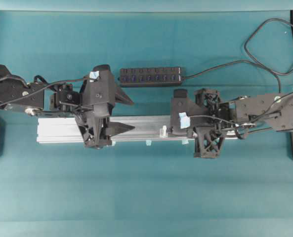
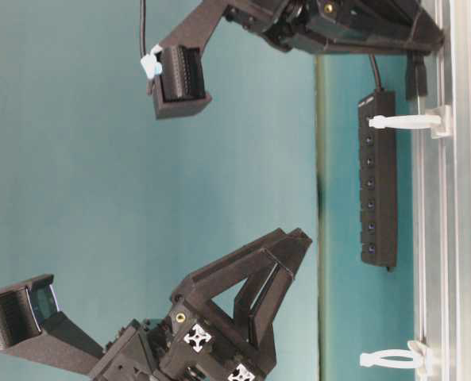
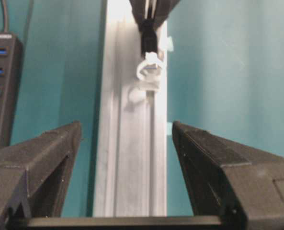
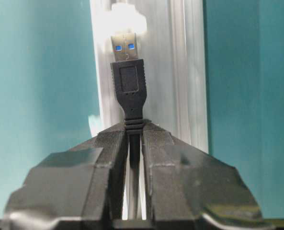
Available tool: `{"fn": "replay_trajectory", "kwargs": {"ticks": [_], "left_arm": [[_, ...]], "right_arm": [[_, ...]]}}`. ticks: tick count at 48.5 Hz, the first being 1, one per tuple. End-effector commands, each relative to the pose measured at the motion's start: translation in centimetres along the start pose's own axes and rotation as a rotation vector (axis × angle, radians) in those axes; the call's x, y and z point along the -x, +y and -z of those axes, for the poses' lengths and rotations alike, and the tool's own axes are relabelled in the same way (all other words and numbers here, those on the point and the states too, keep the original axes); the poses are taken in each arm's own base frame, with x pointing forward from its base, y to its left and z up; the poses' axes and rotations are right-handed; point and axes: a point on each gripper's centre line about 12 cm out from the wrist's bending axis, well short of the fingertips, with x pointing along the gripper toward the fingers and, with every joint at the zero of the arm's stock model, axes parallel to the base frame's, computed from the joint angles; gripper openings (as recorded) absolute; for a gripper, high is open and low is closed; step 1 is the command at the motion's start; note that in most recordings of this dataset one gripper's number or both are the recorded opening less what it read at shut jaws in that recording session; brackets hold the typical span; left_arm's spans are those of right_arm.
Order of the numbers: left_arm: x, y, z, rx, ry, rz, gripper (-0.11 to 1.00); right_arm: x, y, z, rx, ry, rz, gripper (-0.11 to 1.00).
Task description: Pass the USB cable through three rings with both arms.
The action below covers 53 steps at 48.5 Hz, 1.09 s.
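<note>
R tool point(image 4: 133, 139) clenched on USB cable point(image 4: 130, 88), plug lengthwise along rail point(image 4: 180, 72), L tool point(image 3: 125, 143) released

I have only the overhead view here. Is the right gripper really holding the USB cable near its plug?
Observer: Yes. In the right wrist view the right gripper is shut on the USB cable just behind the plug.
Operator: And the left gripper?
Observer: The left gripper is open, its jaws either side of the rail, holding nothing.
Operator: Is the plug inside a ring?
Observer: Not yet, it seems; at table level it stops just short of the first ring.
</note>
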Motion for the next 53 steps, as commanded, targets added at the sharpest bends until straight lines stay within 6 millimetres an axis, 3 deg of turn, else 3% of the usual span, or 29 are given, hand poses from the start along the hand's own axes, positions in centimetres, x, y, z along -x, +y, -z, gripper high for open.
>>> {"fn": "replay_trajectory", "kwargs": {"ticks": [1, 24, 53], "left_arm": [[0.4, 0.0, -0.9, -0.004, -0.031, 0.0, 0.8], [0.2, 0.0, -0.5, -0.002, -0.026, 0.001, 0.8], [-5.7, -0.3, 2.4, 0.074, 0.045, 0.005, 0.8]], "right_arm": [[0.1, 0.6, -0.9, 0.019, -0.028, -0.01, -0.07], [-0.4, 0.8, -2.8, 0.007, -0.101, -0.022, -0.07], [-0.2, 1.1, -2.9, -0.046, -0.131, -0.044, -0.07]]}}
